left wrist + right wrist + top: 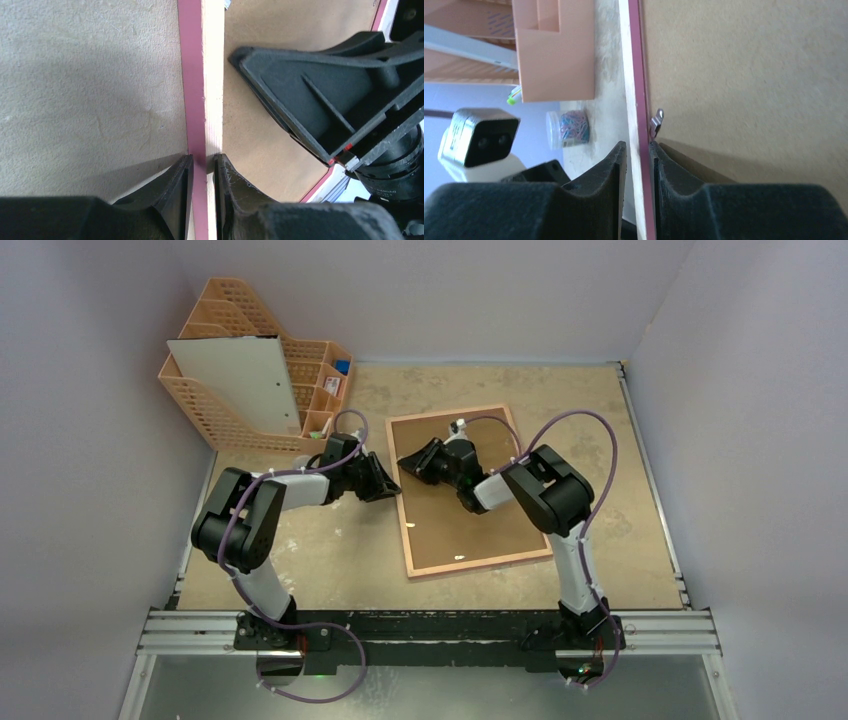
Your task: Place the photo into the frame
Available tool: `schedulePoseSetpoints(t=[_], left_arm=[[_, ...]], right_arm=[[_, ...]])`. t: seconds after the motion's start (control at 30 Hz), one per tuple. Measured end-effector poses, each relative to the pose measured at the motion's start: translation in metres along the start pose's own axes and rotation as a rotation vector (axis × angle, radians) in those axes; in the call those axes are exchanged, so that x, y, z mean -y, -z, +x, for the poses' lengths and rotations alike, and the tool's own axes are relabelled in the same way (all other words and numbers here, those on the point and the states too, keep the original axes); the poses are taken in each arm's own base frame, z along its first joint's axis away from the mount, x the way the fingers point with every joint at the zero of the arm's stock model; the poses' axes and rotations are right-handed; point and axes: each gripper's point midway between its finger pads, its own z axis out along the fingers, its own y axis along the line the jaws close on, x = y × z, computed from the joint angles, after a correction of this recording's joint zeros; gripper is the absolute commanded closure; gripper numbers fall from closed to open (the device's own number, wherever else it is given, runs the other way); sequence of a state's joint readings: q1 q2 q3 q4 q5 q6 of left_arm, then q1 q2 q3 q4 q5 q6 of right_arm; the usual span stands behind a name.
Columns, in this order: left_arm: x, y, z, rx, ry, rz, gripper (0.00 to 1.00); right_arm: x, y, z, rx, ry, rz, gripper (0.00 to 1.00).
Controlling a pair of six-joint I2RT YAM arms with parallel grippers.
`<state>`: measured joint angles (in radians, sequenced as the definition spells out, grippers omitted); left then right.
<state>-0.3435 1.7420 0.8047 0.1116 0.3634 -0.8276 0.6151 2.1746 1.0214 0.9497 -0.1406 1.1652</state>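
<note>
The frame [480, 565] lies flat mid-table, pink and pale rim up, with the brown backing board [450, 530] filling it. My left gripper [385, 483] is shut on the frame's left rim [192, 75]; both fingers press it at the tips [204, 159]. My right gripper [410, 462] reaches across the board [749, 75] to the same rim [640, 75] and straddles it [638, 145], narrowly open. Its inner finger touches the pink side; a slit shows at the outer finger. A small metal clip [657, 120] sits just ahead. No printed side of the photo shows.
An orange mesh file rack [200, 405] stands at the back left, with a large white sheet [240, 380] leaning in it; I cannot tell whether it is the photo's back. A small jar of coloured paperclips [568, 129] stands beside the rack. Grey walls enclose the table.
</note>
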Motion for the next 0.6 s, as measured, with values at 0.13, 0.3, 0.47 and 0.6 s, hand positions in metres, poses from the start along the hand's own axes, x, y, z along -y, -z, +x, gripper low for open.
schedulePoseSetpoints(t=[0.13,0.3,0.47,0.6], left_arm=[[0.0,0.0,0.0,0.0,0.0,0.0,0.77],[0.0,0.0,0.0,0.0,0.0,-0.001,0.77],[0.0,0.0,0.0,0.0,0.0,-0.001,0.77],[0.0,0.0,0.0,0.0,0.0,0.0,0.77]], right_arm=[[0.003,0.013,-0.001,0.015,-0.013,0.029,0.75],[0.005,0.011,-0.002,0.011,-0.029,0.061,0.75],[0.002,-0.002,-0.008,0.02,-0.022,0.071,0.76],[0.0,-0.011,-0.011,0.021,-0.019,0.069,0.76]])
